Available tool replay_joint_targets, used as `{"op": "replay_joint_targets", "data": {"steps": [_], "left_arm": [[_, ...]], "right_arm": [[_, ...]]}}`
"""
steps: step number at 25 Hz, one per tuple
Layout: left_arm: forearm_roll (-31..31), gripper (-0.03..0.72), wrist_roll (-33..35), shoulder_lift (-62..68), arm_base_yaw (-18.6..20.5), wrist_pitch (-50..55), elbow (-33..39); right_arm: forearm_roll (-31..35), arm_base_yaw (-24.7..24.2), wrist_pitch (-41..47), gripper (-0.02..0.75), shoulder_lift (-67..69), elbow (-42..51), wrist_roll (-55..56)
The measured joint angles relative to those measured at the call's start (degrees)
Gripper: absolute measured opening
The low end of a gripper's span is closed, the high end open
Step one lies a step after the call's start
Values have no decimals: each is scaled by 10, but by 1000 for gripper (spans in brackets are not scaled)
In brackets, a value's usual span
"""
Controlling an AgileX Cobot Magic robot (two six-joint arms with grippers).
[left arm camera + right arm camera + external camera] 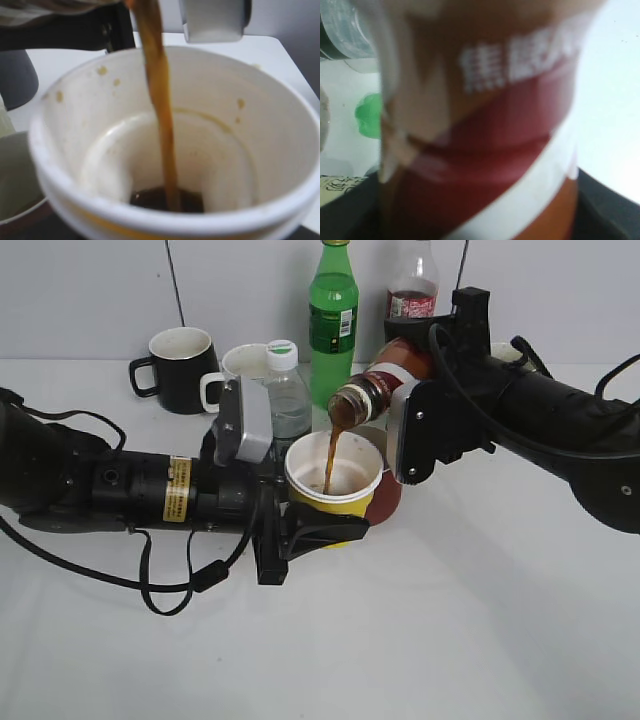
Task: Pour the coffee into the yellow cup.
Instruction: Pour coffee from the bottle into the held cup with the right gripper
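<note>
My left gripper (318,530) is shut on the yellow cup (338,502), holding it upright at the table's middle. My right gripper (405,410) is shut on the coffee bottle (380,390), tilted with its open mouth down-left over the cup. A brown stream of coffee (330,462) falls into the cup. In the left wrist view the cup's white inside (215,145) fills the frame, with the stream (160,100) landing in a small dark pool at the bottom. In the right wrist view the bottle's brown, red and white label (485,125) fills the frame.
At the back stand a black mug (180,368), a white mug (240,368), a small clear water bottle (287,400), a green bottle (333,320) and a cola bottle with a red label (412,290). A brown round object (388,498) sits just right of the cup.
</note>
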Motion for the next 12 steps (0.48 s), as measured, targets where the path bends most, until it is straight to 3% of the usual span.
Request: {"op": "replay_joint_targets", "data": {"steps": [12], "left_arm": [[2,380,0,0,0,0,0]], "right_arm": [[0,0,-1,503,0,0,-7]]}}
